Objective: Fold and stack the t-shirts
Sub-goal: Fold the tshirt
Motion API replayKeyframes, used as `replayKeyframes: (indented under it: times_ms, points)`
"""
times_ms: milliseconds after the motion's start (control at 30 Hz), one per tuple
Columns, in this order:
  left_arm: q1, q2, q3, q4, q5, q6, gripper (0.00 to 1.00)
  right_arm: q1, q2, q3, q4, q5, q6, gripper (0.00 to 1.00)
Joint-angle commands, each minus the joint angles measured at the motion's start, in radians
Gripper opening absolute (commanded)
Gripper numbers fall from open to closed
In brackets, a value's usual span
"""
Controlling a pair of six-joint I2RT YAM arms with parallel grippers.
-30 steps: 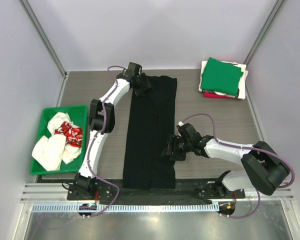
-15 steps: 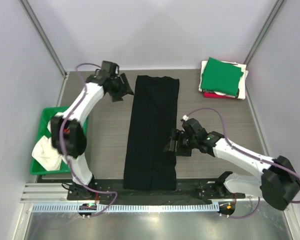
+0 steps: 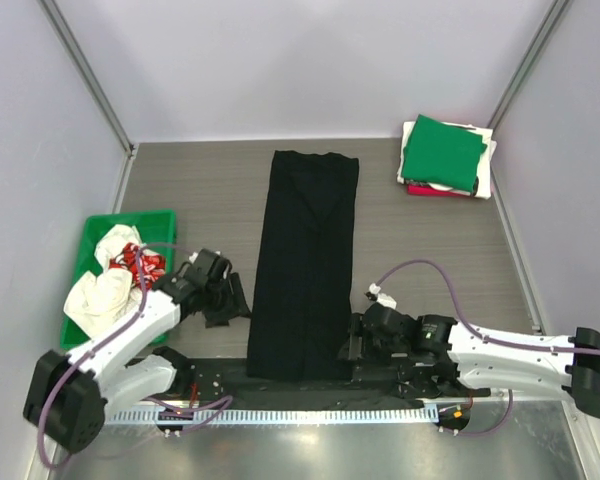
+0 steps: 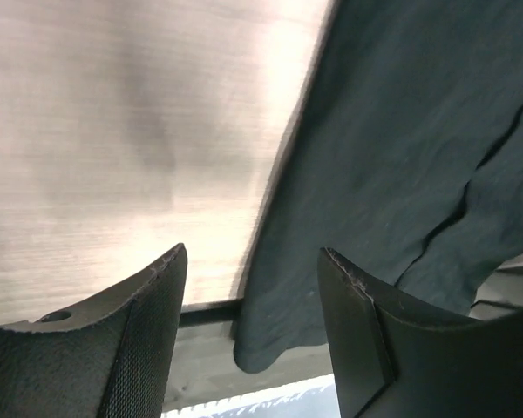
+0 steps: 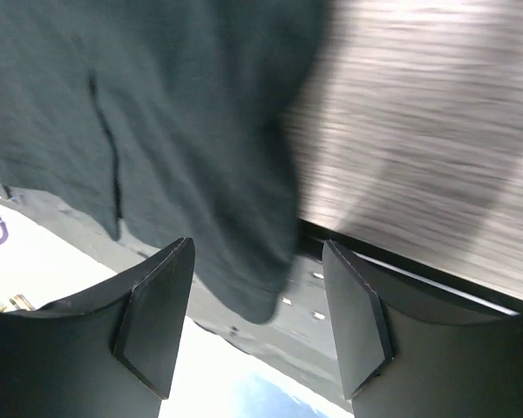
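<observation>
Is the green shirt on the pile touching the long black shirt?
Apart. The top view shows the green shirt lying at the far right corner, with bare table between it and the black shirt.

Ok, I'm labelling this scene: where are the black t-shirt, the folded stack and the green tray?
black t-shirt [image 3: 305, 260], top view, middle of the cloth.
folded stack [image 3: 440, 150], top view, centre of its top layer.
green tray [image 3: 158, 222], top view, bare far wall.
</observation>
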Motion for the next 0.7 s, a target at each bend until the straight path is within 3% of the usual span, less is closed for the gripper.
replayKeyframes:
  times_ms: [0, 200, 333, 667]
  points:
    - [-0.078, -0.152, -0.083, 0.056, -0.044, -0.142, 0.62, 0.104, 0.048, -0.003, 0.063, 0.021, 0.153, 0.66]
    - [-0.156, -0.235, -0.151, 0.050, -0.034, -0.240, 0.59, 0.147, 0.071, 0.000, 0.067, 0.083, 0.187, 0.61]
    - [-0.211, -0.261, -0.200, 0.050, -0.030, -0.297, 0.54, 0.160, 0.040, -0.018, 0.063, 0.083, 0.212, 0.52]
    - [-0.323, -0.374, -0.291, 0.034, 0.026, -0.408, 0.45, 0.218, 0.014, -0.031, 0.063, 0.079, 0.262, 0.52]
